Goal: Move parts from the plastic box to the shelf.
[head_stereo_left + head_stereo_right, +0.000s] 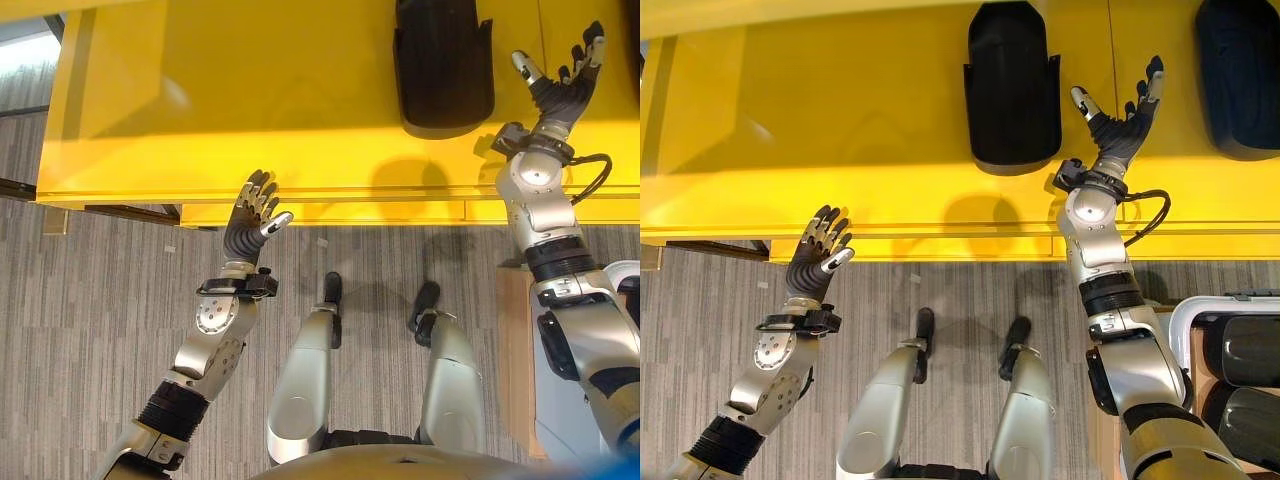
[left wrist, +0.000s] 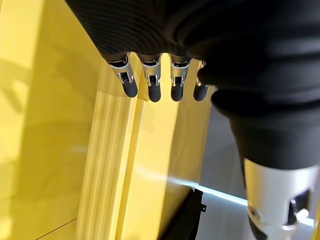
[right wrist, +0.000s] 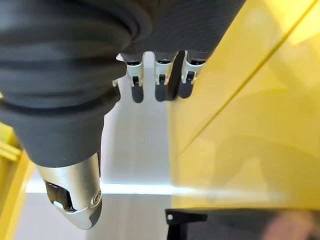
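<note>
Reaching over the yellow shelf [image 1: 890, 120], the right hand [image 1: 1120, 125] is spreading its fingers and thumb apart, palm facing inward, holding nothing. A black part [image 1: 1012, 85] is lying on the shelf just beside this hand, toward the left hand's side and not touching it; a second black part [image 1: 1240, 75] is resting on the shelf on the hand's other side. The left hand [image 1: 815, 262] is hovering at the shelf's front edge, fingers straight and loosely apart, empty too. Below the right arm's elbow, the plastic box [image 1: 1185, 320] is sitting with more dark parts [image 1: 1245, 350] inside it.
</note>
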Controlling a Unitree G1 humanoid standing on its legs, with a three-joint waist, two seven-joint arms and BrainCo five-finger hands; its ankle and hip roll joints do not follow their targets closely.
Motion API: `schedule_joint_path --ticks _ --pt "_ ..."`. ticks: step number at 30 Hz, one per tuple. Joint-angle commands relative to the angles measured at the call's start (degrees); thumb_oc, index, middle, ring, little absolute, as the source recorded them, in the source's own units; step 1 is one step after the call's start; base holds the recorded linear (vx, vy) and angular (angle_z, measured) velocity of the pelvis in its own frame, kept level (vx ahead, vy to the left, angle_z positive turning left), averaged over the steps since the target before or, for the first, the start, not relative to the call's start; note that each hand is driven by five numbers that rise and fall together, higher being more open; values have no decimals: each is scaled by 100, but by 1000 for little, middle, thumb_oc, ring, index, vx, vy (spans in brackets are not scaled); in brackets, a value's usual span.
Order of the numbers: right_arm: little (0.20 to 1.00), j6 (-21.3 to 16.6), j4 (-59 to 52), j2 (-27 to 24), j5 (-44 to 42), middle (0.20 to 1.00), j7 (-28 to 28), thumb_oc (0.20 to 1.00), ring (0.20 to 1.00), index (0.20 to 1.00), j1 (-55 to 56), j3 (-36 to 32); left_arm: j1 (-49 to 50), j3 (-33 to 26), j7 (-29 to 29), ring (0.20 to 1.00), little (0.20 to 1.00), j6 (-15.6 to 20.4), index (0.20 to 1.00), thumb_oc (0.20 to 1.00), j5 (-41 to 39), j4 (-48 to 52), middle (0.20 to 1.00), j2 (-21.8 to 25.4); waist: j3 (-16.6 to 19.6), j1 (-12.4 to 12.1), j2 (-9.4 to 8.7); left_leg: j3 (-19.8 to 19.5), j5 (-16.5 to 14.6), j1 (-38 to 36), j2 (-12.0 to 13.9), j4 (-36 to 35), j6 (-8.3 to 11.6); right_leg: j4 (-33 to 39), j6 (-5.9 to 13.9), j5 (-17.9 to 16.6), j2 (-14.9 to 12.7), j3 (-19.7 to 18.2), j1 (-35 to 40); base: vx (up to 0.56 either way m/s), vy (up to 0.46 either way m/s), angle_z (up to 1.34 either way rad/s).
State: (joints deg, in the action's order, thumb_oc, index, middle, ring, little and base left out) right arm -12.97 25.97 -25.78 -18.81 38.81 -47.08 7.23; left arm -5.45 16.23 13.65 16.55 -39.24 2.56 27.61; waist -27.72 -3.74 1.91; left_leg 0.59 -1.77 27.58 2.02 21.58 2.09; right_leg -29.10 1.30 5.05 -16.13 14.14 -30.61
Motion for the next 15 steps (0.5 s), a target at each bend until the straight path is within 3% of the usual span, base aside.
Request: schedule_joint_path --ticks 1,10,15 --pt "1000 -408 -501 -129 312 1000 -6 1000 1000 1000 89 -214 237 -205 -10 1000 1000 269 1000 1000 180 479 1000 68 2 -15 -59 -641 -762 -400 394 83 241 -311 546 432 -308 -285 531 0 0 0" --pt "1000 -687 -1629 206 174 1000 -415 1000 1000 1000 1414 -363 315 -283 -73 1000 1000 240 1000 1000 283 486 1000 48 201 95 -181 -660 -541 -662 507 -370 293 176 567 255 -200 -166 834 10 -3 -3" --pt "1000 -806 -2337 452 -165 1000 -1225 1000 1000 1000 2683 -135 528 -406 -235 1000 1000 236 1000 1000 317 451 1000 19 584 221 -285 -636 -169 -1173 649 -1191 317 1158 647 -154 -74 -3 1403 75 16 -7"
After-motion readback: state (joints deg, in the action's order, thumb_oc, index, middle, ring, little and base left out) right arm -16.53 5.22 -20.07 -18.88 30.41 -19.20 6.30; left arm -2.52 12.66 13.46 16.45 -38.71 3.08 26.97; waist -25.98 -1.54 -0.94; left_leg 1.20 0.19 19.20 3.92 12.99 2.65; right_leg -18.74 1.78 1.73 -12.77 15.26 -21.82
